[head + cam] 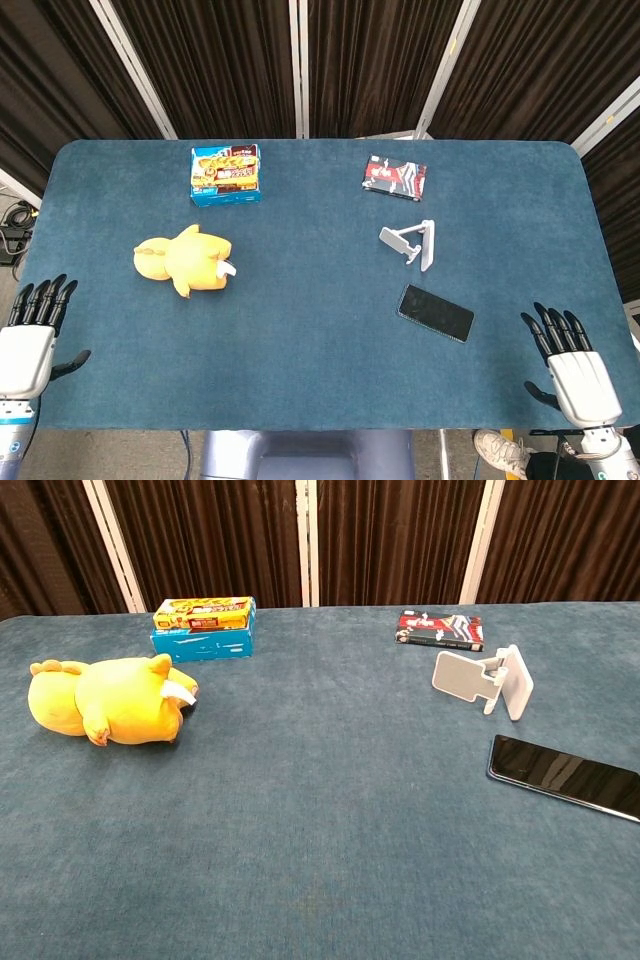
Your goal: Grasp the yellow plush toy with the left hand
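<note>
1. We count one plush toy (184,262), yellow.
2. We count one snack box (226,173), blue and yellow.
3. We count one card pack (395,177), red and black.
4. We count one phone stand (411,243), white.
5. We count one phone (436,313), black.
6. We count two hands: left hand (28,340), right hand (570,368).
</note>
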Available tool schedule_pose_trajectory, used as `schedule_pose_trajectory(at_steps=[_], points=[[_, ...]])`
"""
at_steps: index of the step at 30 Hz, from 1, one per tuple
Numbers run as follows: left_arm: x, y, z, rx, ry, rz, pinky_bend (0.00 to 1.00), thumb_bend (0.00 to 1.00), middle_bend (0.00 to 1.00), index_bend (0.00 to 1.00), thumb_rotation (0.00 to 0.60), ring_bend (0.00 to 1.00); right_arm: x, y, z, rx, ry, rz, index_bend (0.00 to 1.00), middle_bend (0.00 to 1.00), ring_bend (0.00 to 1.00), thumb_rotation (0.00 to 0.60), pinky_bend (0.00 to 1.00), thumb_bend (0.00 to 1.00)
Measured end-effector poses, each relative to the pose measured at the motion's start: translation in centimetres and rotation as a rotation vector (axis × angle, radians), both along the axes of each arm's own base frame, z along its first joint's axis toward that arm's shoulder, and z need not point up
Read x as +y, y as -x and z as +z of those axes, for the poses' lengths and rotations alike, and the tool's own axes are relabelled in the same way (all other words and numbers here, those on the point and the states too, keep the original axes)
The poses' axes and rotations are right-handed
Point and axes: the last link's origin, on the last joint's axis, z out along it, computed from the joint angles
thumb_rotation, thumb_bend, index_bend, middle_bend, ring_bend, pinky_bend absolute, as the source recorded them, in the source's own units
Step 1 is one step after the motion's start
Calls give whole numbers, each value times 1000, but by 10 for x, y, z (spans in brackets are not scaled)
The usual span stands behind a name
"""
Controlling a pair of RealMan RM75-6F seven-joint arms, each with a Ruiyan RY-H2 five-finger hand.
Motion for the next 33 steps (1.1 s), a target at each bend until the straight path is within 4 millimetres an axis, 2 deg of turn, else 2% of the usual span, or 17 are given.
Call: schedule_pose_trajectory(at_steps=[1,4,5,13,19,29,33], points=[[0,0,0,1,1,0,0,752,0,0,600,0,0,0,0,0,-1,0,0,0,0,600,0,157],[3,-1,-2,5,-2,-8,0,966,0,0,600,0,0,0,0,0,-3,-1,0,0,0,600,0,157],[5,-2,-3,4,0,-14,0,997,0,0,600,0,0,0,0,0,-3,-1,0,0,0,600,0,157],[32,-13,-19,23,74,-79,0,1000,0,0,600,0,0,0,4,-12,5,-3,0,0,0,600,0,157],[62,-26,-35,65,126,-130,0,1000,0,0,600,0,0,0,6,-22,11,-3,0,0,0,600,0,156],[117,-40,-56,92,173,-114,0,1000,0,0,600,0,-1,1,8,-31,10,-11,0,0,0,600,0,157],[133,-45,-65,94,180,-116,0,1000,0,0,600,0,-2,2,9,-34,13,-15,0,0,0,600,0,156]])
